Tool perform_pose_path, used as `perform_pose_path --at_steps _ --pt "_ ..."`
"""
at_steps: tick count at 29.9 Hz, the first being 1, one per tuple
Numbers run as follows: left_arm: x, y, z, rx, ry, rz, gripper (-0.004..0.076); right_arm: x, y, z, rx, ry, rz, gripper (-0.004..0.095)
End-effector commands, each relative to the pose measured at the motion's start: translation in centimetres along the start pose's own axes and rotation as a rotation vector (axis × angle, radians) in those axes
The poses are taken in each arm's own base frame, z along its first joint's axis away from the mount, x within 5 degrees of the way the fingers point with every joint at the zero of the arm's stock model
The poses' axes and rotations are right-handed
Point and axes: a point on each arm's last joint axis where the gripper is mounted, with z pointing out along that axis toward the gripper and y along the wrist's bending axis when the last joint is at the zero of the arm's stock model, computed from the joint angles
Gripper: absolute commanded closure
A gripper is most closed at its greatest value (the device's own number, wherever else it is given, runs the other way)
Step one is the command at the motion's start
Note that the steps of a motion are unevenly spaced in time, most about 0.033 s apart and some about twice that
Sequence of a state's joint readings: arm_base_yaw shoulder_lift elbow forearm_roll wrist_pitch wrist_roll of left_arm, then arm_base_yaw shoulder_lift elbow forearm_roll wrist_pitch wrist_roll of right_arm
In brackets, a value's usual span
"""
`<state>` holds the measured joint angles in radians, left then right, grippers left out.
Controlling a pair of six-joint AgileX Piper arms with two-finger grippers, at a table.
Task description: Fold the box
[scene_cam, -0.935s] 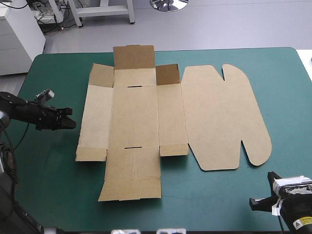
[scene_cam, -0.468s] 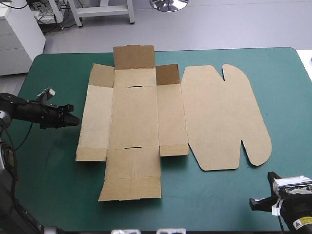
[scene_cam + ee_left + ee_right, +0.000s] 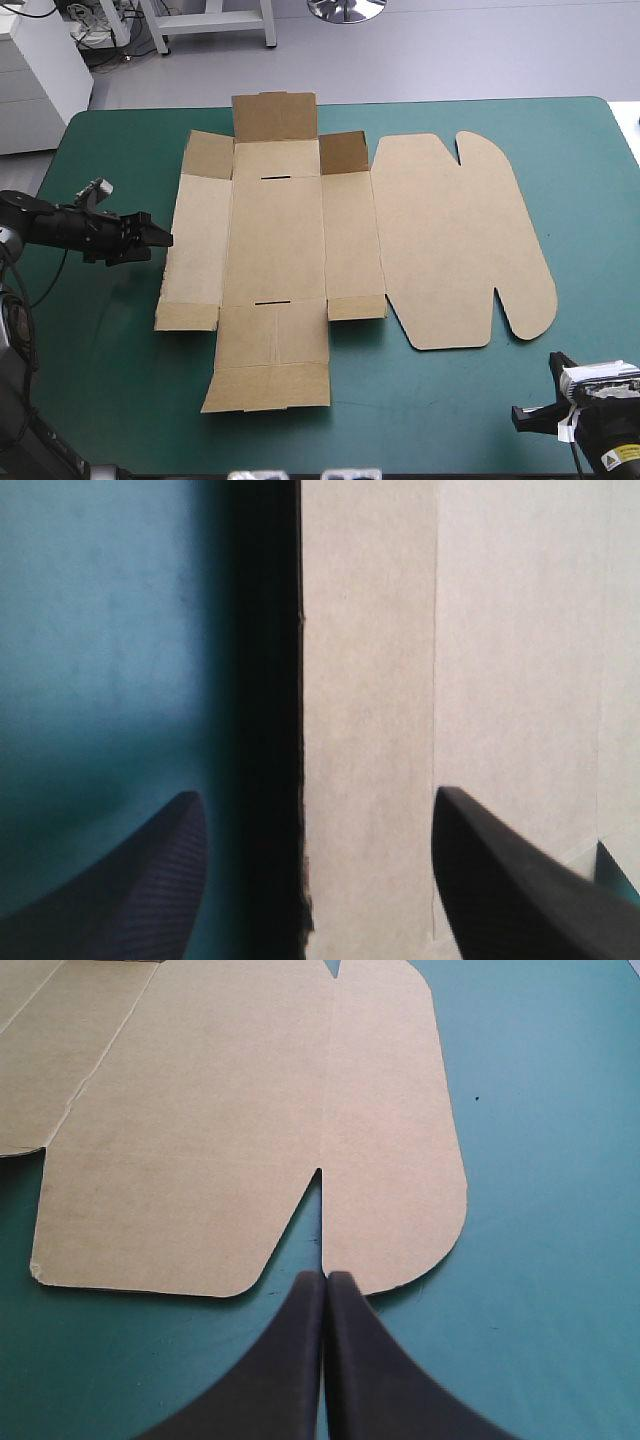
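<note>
Here the brown box (image 3: pixel 300 230) lies flat mid-frame on the teal-green cover (image 3: pixel 590 180); the views show the left gripper (image 3: pixel 160 238) spread wide astride its left edge and the right gripper (image 3: pixel 518 418), lower right, pressed together.

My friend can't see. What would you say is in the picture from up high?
A brown box, cut flat, lies spread on the teal-green table. The left pincer is at its left edge. The right pincer sits by the table's near right corner, apart from the box.
</note>
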<state>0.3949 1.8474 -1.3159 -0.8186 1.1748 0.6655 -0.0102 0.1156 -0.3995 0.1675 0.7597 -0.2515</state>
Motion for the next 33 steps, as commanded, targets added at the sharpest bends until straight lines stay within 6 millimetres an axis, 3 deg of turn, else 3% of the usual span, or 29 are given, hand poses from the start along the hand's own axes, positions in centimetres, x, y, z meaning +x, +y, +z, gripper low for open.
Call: perform_pose_path --at_steps 1,8,21,33 --pt "-0.8 -1.8 -1.8 0.038 -0.077 0.027 0.0252 -1.3 -0.2 -0.3 0.013 -0.08 0.001 0.0921" --pt "-0.3 -2.4 -1.7 0.086 -0.026 0.026 0.0252 -1.3 -0.2 -0.3 0.013 -0.08 0.001 0.0921" --pt "0.7 -2.4 1.7 0.101 0.131 -0.051 0.0252 -1.3 -0.2 -0.3 0.013 -0.08 0.001 0.0921" --pt "1.4 -6.0 6.5 0.139 0.279 0.003 0.0252 -1.3 -0.2 -0.3 0.013 -0.08 0.001 0.0921"
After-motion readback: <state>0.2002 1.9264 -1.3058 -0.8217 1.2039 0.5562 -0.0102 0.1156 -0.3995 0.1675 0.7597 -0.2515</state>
